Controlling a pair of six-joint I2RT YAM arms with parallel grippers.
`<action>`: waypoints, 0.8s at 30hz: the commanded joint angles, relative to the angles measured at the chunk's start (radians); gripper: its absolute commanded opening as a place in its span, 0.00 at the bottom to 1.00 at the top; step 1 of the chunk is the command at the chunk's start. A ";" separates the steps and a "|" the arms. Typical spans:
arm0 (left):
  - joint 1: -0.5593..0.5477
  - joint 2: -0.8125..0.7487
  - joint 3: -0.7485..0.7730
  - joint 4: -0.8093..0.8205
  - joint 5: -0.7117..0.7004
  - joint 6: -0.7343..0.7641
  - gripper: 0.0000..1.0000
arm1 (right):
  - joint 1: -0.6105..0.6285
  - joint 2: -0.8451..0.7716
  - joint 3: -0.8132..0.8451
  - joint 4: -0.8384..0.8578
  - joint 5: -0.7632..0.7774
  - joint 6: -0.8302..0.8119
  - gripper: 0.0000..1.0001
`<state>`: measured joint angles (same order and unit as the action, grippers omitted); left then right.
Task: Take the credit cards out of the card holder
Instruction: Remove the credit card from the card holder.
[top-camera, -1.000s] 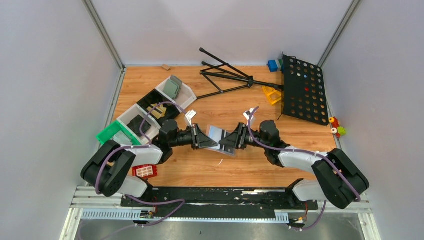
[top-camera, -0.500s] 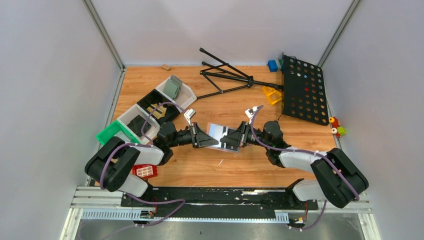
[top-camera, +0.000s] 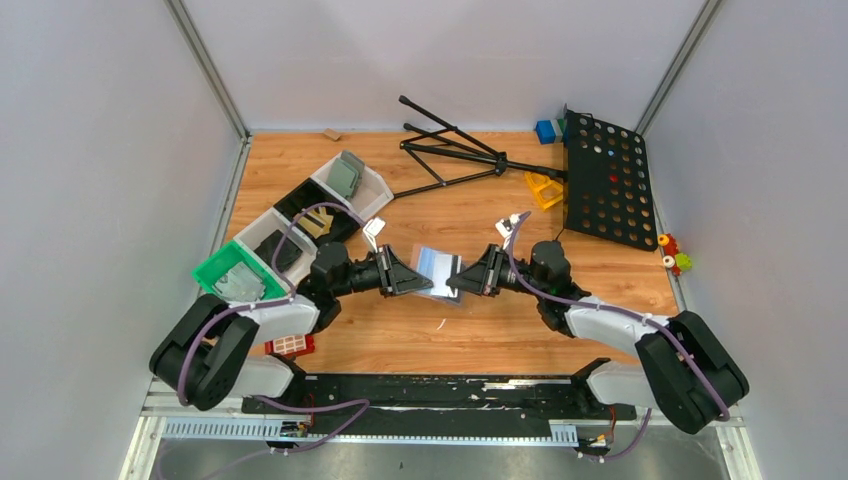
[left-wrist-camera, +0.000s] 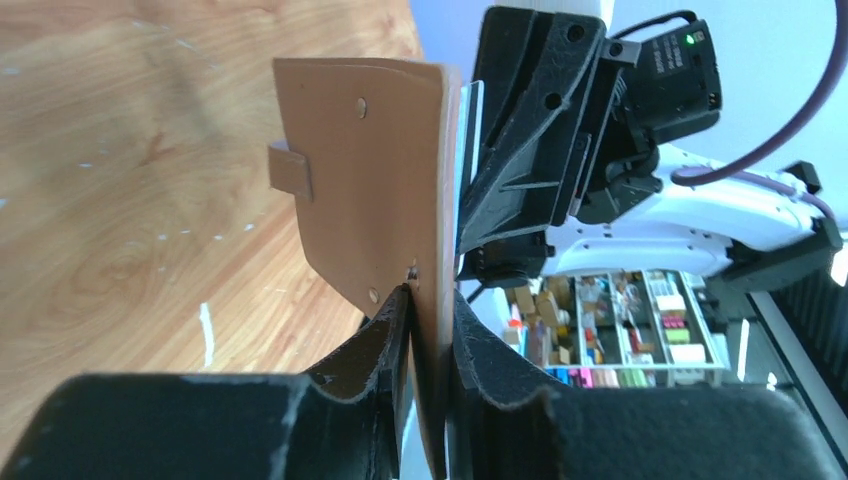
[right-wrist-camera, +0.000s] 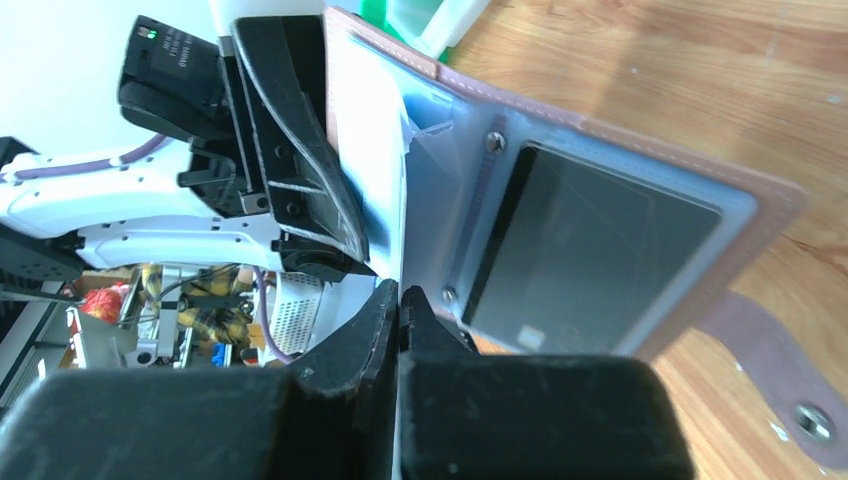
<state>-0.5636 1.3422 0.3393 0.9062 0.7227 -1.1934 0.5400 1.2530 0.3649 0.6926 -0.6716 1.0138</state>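
We hold the card holder (top-camera: 437, 268) mid-table: left gripper (left-wrist-camera: 430, 302) at 9 o'clock, narrow on its tan edge; right gripper (right-wrist-camera: 400, 296) at 3 o'clock, pinched shut on its pale leaf, nearer the card (right-wrist-camera: 585, 250)

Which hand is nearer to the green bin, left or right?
Left. In the top view the left hand is at the card holder's left edge, on the green bin's side; the right hand is at the holder's right edge, farther from the bin.
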 joint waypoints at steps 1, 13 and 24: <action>0.027 -0.112 0.062 -0.220 -0.049 0.156 0.23 | -0.027 -0.032 -0.013 -0.131 0.030 -0.081 0.00; 0.034 -0.249 0.146 -0.711 -0.229 0.403 0.19 | -0.031 -0.104 0.070 -0.412 0.092 -0.225 0.00; 0.039 -0.255 0.162 -0.880 -0.370 0.509 0.20 | -0.030 -0.115 0.124 -0.514 0.104 -0.307 0.00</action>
<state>-0.5293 1.1103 0.4522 0.1272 0.4492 -0.7849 0.5137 1.1648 0.4232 0.2218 -0.5838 0.7742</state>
